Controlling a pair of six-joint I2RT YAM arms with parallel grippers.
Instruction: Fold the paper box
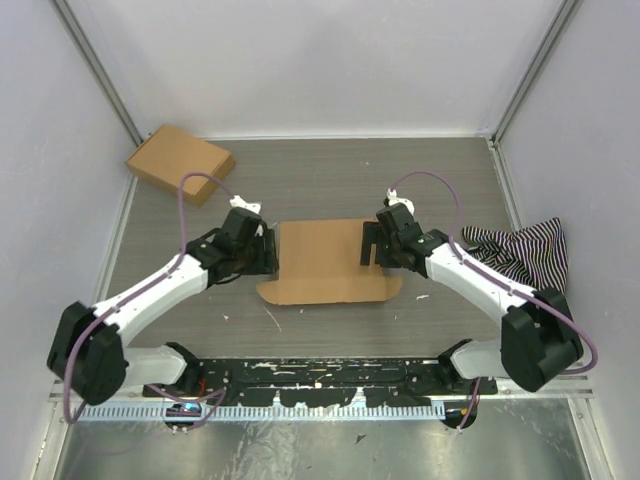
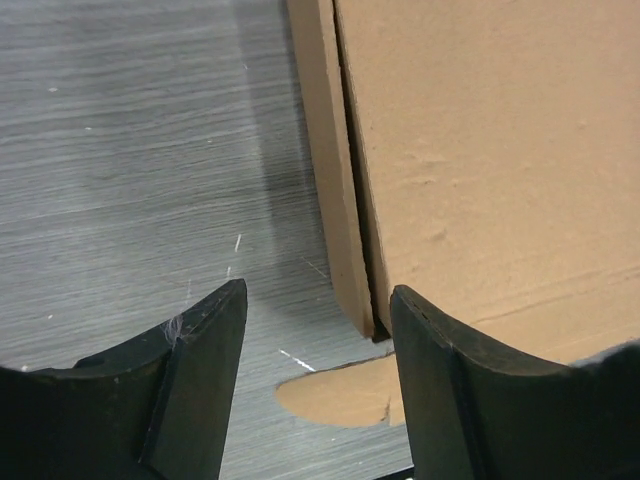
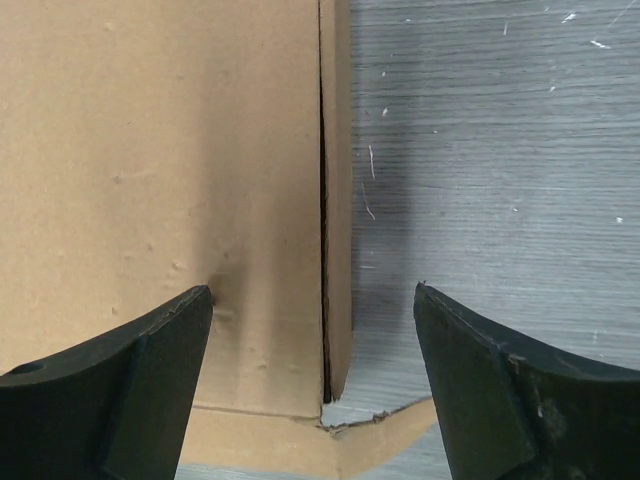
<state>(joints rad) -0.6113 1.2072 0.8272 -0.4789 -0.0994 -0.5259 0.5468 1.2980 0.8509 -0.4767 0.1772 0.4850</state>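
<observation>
The paper box [image 1: 322, 262] is a brown cardboard piece lying in the middle of the table, lid panel down, with a rounded front flap sticking out toward me. My left gripper [image 1: 268, 252] is open at its left edge; in the left wrist view the box [image 2: 480, 150] shows a raised side flap between the fingers [image 2: 200, 380]. My right gripper [image 1: 372, 243] is open at the right edge; in the right wrist view the box [image 3: 160, 160] and its side flap lie between the spread fingers [image 3: 500, 400].
A second, finished brown cardboard box [image 1: 180, 163] sits at the far left corner. A black-and-white striped cloth [image 1: 520, 250] lies at the right wall. White walls enclose the grey table [image 1: 330, 180].
</observation>
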